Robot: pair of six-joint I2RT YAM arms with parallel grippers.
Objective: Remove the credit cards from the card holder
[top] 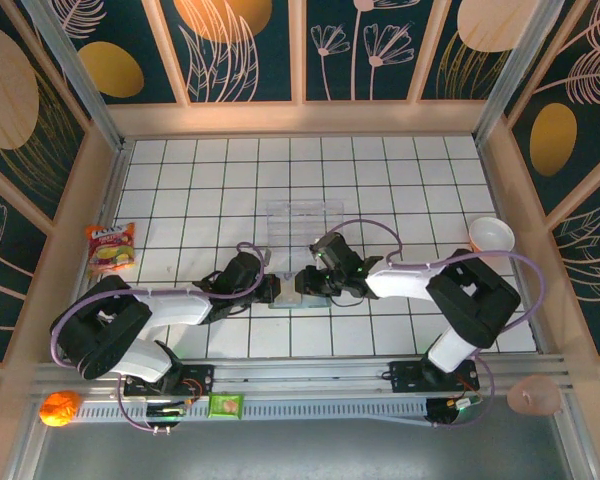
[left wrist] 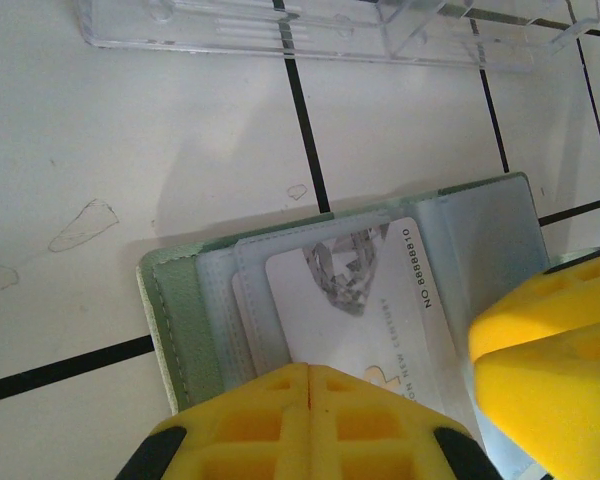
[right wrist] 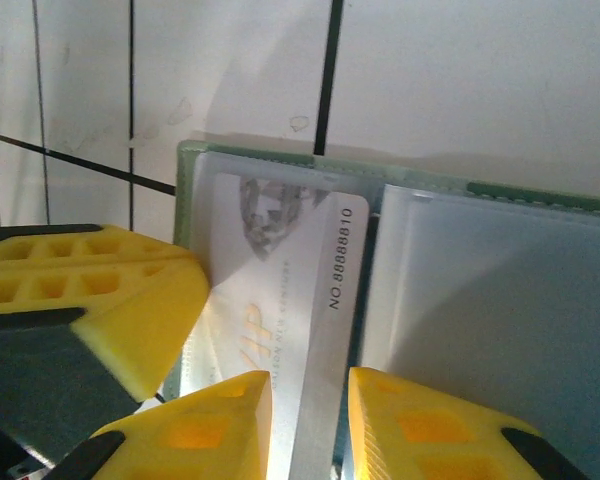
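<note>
Left wrist view: the left tool [left wrist: 308,372], fully shut, is pressing the open grey-green card holder [left wrist: 180,310] onto the counter [left wrist: 130,140] between the arms. Rightward, the right tool [right wrist: 310,390] is partly open around a white numbered credit card [right wrist: 290,270] in its clear sleeve. Extraction hasn't begun, needing the right tool to close on the card next.

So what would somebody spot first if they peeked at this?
Probably the bright yellow fingers of the left gripper and the right gripper, nose to nose in the middle of the white tiled table. Right under them lies an open green card holder holding a white card marked NO 8888810. A clear plastic tray sits just beyond it.
</note>
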